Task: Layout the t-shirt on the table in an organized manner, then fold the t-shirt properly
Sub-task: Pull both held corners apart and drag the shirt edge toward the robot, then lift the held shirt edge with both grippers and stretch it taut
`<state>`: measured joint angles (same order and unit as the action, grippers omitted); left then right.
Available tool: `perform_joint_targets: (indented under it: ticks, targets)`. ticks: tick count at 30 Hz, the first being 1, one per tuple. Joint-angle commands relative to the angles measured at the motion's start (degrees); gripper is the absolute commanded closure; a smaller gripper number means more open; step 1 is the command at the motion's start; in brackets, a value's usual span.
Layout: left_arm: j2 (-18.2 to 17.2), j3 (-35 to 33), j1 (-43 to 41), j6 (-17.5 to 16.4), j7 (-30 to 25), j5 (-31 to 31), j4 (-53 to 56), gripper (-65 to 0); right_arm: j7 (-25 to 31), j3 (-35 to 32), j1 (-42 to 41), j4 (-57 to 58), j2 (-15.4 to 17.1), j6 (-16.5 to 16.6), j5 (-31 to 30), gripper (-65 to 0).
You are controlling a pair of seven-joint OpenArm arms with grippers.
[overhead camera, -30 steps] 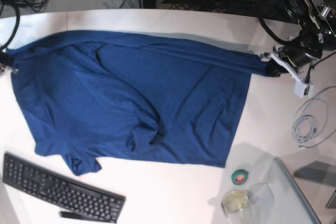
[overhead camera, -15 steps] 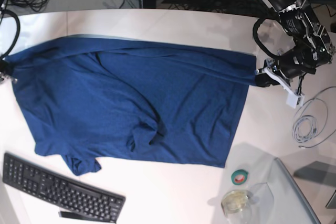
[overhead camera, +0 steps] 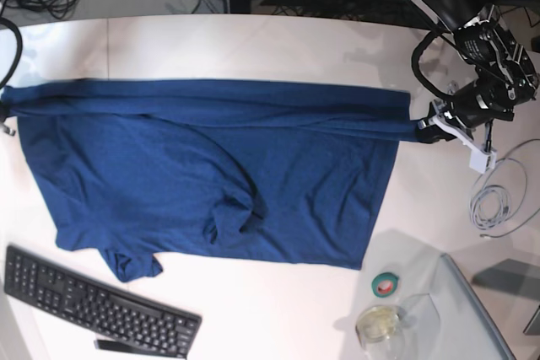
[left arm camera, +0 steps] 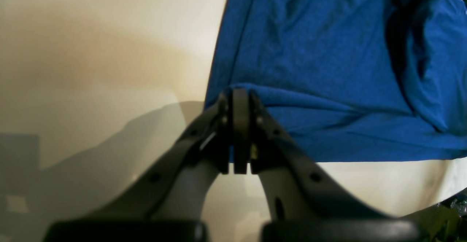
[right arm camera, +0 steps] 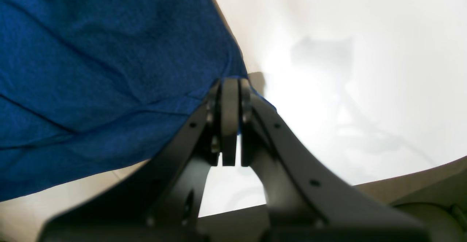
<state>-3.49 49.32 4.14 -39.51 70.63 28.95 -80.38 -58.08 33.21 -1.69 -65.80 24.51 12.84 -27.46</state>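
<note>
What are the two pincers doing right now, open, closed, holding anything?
Left pincer: closed on a corner of the t-shirt.
Right pincer: closed on the opposite corner of the t-shirt.

Bare table (overhead camera: 278, 40) beyond the left gripper (overhead camera: 419, 128), open for passage. Nearer side blocked: coiled white cable (overhead camera: 494, 200) just beside, then tape roll (overhead camera: 386, 284), glass jar (overhead camera: 378, 324). Below the right gripper (overhead camera: 7, 111), keyboard (overhead camera: 93, 305) past the t-shirt (overhead camera: 211, 174).
</note>
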Motion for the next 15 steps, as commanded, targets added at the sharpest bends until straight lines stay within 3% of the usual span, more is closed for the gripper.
perform_joint_targets:
  ticks: [1,15]
  targets:
    - [-0.8,0.0,1.0,-0.5,-0.9,1.1,-1.0,0.0,0.8,0.2,-0.8,-0.7,1.4,-0.3,-0.3,0.0]
    - [-0.7,-0.2,1.0,-0.2,-3.9,1.1,-0.8,0.0,2.4,0.2,-0.8,-0.6,1.2,-0.3,-0.3,0.0]
